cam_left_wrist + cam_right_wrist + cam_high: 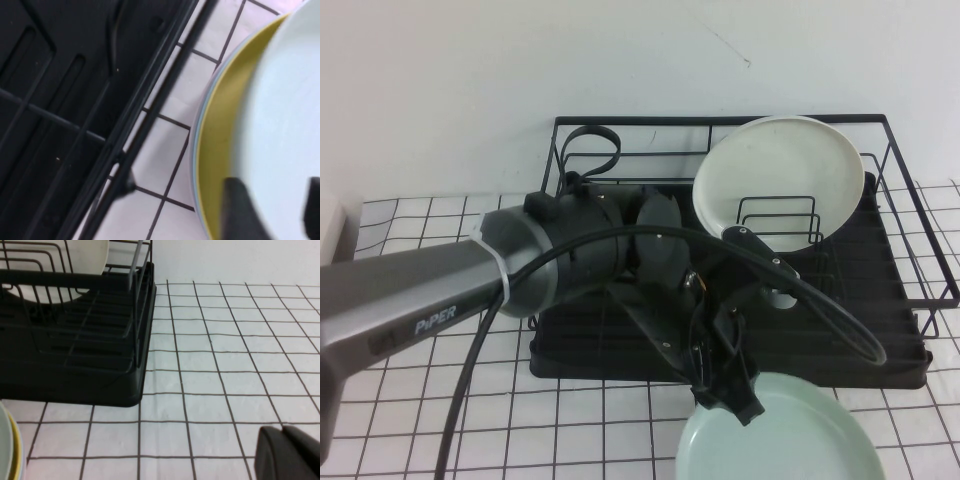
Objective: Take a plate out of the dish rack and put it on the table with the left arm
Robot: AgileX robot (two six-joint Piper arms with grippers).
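Observation:
The pale mint-green plate [790,440] is low in front of the dish rack [890,345], at the near right of the table [410,240]. My left gripper [735,395] reaches across the rack's front edge and is opening at the plate's far rim. In the left wrist view the plate [290,100] fills the space between the fingers [245,210] of my left gripper [286,200], above a yellow plate [220,140]. My right gripper [282,429] is shut and empty over bare cloth to the right of the rack; it is out of the high view.
A cream-white plate [780,180] stands upright in the rack's dividers. The rack's front wire edge [150,100] runs close beside the stacked plates. The yellow plate's edge [17,450] shows under the mint plate [4,435] in the right wrist view.

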